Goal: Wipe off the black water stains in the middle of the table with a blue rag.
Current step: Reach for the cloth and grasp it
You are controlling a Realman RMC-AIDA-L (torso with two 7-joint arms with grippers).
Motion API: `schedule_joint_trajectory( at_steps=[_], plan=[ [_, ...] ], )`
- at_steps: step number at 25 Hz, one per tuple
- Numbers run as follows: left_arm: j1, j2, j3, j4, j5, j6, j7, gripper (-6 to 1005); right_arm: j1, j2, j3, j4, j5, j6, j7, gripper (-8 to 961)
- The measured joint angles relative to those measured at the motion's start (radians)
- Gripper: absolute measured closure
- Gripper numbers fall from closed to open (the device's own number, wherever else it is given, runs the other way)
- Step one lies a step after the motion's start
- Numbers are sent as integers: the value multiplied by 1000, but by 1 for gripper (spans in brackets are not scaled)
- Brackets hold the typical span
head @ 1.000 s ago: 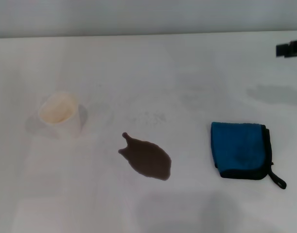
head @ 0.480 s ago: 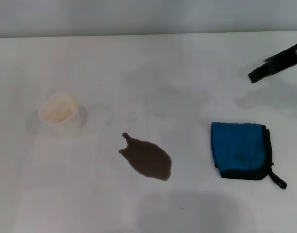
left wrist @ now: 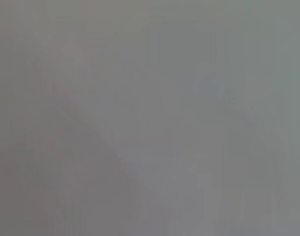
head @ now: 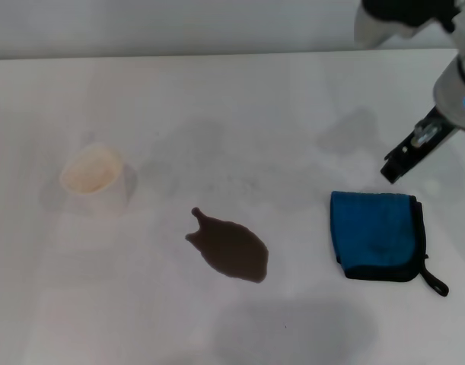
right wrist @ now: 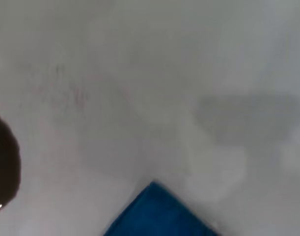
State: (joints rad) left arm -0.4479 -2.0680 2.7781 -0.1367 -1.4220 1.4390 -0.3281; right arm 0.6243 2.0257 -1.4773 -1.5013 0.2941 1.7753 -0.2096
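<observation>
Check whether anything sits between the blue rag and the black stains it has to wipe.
Nothing visible does. In the head view, bare table lies between the blue rag and the black water stains. The white paper cup stands on the stains' far side, out of the path.

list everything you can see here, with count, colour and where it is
table: one, white with faint grey smudges, spans the whole head view
black water stains: one puddle, dark brown-black, middle of the table, narrow tail pointing toward the far left
blue rag: one, bright blue with black edging and a loop tab, folded flat to the right of the puddle, apart from it
paper cup: one, white, upright, left of the puddle
right gripper: one, black, on the white arm at the far right, above the rag's far edge, not touching it
left gripper: not in view
</observation>
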Motion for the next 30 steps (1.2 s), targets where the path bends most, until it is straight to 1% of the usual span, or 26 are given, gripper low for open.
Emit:
schedule_joint_trajectory(
  at_steps=[3, 7, 14, 23, 30],
  plan=[
    [-3, 0, 0, 0, -1, -3, 0, 124, -6, -1, -32, 31, 12, -28, 20, 534],
    [-3, 0, 0, 0, -8, -4, 0, 123, -13, -3, -45, 70, 65, -52, 28, 534],
    [-9, 0, 0, 0, -9, -9, 0, 123, -32, 0, -135, 97, 82, -92, 65, 533],
    [-17, -4, 7, 6, -7, -29, 0, 124, -33, -3, -194, 174, 119, -163, 64, 531],
    [-12, -6, 6, 12, -8, -29, 1, 123, -21, -5, -209, 236, 143, -196, 60, 530]
  ],
)
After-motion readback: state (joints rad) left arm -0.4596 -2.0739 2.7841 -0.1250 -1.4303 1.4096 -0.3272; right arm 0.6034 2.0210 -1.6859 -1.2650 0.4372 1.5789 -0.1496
